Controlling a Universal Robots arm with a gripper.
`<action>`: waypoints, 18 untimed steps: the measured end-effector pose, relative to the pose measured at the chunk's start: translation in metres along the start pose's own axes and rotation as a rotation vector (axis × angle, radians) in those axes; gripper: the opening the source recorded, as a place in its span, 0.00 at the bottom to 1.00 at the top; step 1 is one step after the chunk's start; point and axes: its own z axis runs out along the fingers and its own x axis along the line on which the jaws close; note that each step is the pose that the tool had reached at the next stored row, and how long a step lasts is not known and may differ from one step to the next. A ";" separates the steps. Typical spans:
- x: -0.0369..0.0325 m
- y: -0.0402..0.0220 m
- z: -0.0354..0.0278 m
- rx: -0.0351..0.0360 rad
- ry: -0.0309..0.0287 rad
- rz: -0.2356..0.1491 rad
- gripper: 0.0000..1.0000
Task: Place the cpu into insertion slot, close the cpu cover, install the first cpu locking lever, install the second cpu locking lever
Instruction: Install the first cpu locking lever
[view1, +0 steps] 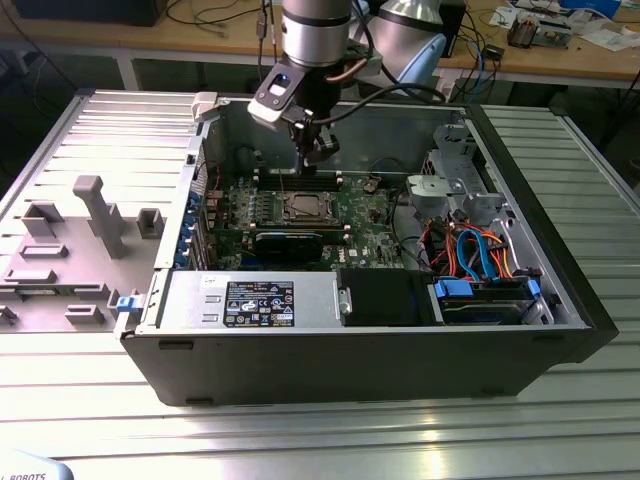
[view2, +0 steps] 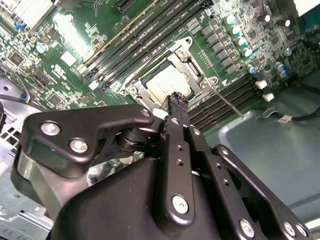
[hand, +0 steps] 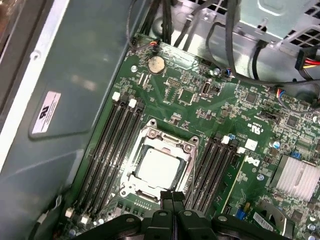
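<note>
The cpu (hand: 156, 168), with its dull silver top, lies in the insertion slot (hand: 186, 148) on the green board; in the second wrist view the cpu (view2: 167, 82) sits just past my fingertips. The cpu cover (hand: 134, 165) lies flat as a shiny frame around the chip. A thin locking lever rod (view2: 227, 102) sticks out from one corner of the socket, away from the board. My gripper (view1: 318, 152) hangs above the socket inside the computer case. Its fingers are shut with nothing between them in both wrist views (view2: 177, 98) (hand: 172, 196).
Long black memory slots (hand: 112, 145) flank the socket on both sides. The open case wall (view1: 390, 120) stands behind the board, and a drive cage with orange and blue cables (view1: 475, 250) fills the exterior view's right. A black fan shroud (view1: 290, 243) sits in front of the socket.
</note>
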 end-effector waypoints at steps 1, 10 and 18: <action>-0.0001 -0.0004 0.0000 0.0000 -0.0001 -0.013 0.11; 0.0004 -0.0042 0.0009 -0.0006 -0.0009 -0.187 0.11; 0.0001 -0.0068 0.0012 -0.0005 -0.0013 -0.259 0.11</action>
